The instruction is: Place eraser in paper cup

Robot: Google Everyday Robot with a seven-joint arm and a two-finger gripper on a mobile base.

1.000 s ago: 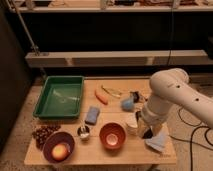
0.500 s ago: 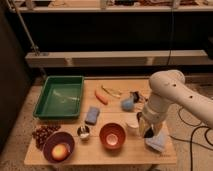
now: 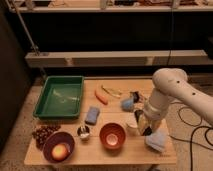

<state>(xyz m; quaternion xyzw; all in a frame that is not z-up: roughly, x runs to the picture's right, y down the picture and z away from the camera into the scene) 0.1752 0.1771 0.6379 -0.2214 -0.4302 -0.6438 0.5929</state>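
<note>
Camera view shows a wooden tabletop [image 3: 95, 155] with many small things on it. At the far left stands a green tray [image 3: 60, 96]. In front of it lies a bunch of dark grapes [image 3: 44, 134], and beside them a purple bowl [image 3: 58, 148] with an orange fruit inside. More to the right come a small metal cup [image 3: 83, 131] and, just behind it, a blue sponge [image 3: 92, 115]. An orange bowl [image 3: 112, 136] stands near the front edge, and a carrot [image 3: 101, 96] lies further back.

The paper cup [image 3: 132, 128] stands just right of the orange bowl. The gripper [image 3: 142, 121] hangs close over the right side of this cup, pointing down and a little tilted. It is closed, and a dark flat block reaches out from its tip. This block looks like the eraser [image 3: 145, 130], pinched by the gripper, though it is hard to separate from the dark fingers. The eraser is above the cup's right edge and not inside the cup. A light blue cloth [image 3: 157, 141] lies at the right, touching the tabletop near the corner. The white arm [image 3: 170, 90] bends down from the right side.

Compared with half a second ago, the arm and gripper keep almost the same pose, and nothing on the tabletop has shifted.
</note>
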